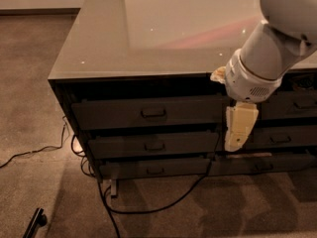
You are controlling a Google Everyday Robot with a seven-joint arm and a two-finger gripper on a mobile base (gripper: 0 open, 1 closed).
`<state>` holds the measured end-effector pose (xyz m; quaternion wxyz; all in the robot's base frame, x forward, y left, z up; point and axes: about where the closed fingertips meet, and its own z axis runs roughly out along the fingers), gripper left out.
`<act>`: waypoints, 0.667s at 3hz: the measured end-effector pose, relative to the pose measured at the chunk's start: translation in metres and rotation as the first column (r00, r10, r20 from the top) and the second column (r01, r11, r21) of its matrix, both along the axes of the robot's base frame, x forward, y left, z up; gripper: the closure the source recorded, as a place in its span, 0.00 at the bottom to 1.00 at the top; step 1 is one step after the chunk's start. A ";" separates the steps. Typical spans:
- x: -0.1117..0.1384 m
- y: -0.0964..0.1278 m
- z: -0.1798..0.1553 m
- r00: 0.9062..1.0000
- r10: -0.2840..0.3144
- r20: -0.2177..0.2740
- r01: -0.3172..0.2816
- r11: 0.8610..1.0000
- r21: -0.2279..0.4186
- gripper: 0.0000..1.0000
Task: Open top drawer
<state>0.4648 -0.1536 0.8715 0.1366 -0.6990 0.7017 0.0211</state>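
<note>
The top drawer [119,114] is a wide dark grey front under the counter's edge, with a small bar handle [153,113] at its centre. It looks pushed in, level with the fronts below. My gripper [240,130] is cream-coloured and hangs down from the white arm [270,58]. It is in front of the cabinet at the drawer's right end, well to the right of the handle and not touching it. It holds nothing that I can see.
Two lower drawers [154,146] [154,170] sit below the top one, and more drawers [292,105] lie to the right. The glossy countertop [148,29] overhangs them. Black cables [148,209] trail on the carpet. A dark object [34,223] lies at lower left.
</note>
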 end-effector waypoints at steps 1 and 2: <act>0.013 -0.013 -0.037 0.997 -0.050 -0.054 0.052 0.998 0.029 0.00; 0.032 -0.006 -0.058 0.996 -0.070 -0.064 0.074 0.994 0.076 0.00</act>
